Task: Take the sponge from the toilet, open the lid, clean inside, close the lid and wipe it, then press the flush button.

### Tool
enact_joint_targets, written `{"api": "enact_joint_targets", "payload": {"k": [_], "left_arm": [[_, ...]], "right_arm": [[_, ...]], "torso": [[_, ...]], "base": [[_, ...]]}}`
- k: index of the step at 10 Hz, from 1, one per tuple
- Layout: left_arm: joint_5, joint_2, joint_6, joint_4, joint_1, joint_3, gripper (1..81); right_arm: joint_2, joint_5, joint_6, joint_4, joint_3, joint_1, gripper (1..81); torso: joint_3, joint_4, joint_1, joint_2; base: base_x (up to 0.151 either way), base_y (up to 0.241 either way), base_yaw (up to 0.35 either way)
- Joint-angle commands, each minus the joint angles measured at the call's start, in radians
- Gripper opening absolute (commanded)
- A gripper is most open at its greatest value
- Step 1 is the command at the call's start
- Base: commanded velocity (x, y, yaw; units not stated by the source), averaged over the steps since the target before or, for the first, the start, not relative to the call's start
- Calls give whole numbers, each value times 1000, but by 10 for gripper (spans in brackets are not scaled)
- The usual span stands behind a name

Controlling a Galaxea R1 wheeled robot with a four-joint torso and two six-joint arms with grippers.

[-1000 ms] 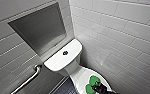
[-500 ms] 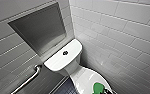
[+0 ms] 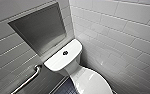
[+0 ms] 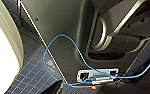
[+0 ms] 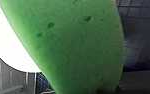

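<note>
Sponge (image 5: 66, 45), a second ago on the closed lid (image 3: 93, 82), now looks lifted off; whether it is pinched, I cannot tell.

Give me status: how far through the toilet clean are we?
Done: the sponge looks picked up, close up in the right wrist view, off the toilet. In hand: carrying it. Left, it seems: the lid is shut, so opening, cleaning inside, closing, wiping, then the flush button.

High head view down on toilet (image 3: 73, 67) — wrist views close beside it
</note>
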Motion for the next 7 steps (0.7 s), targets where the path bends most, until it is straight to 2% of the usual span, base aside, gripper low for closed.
{"api": "enact_joint_targets", "payload": {"k": [1, 2, 4, 7], "left_arm": [[40, -16, 3, 15, 24, -4, 811], [40, -12, 10, 14, 24, -4, 811], [40, -12, 11, 14, 24, -4, 811], [40, -12, 10, 12, 24, -4, 811]], "right_arm": [[-167, 10, 8, 3, 117, -44, 10], [-253, 33, -2, -12, 268, -32, 10], [-362, 28, -5, -15, 498, 72, 10], [-319, -70, -5, -26, 520, 192, 10]], "torso": [[0, 0, 0, 0], [0, 0, 0, 0], [0, 0, 0, 0], [0, 0, 0, 0]], "base": [[0, 0, 0], [0, 0, 0], [0, 0, 0], [0, 0, 0]]}}
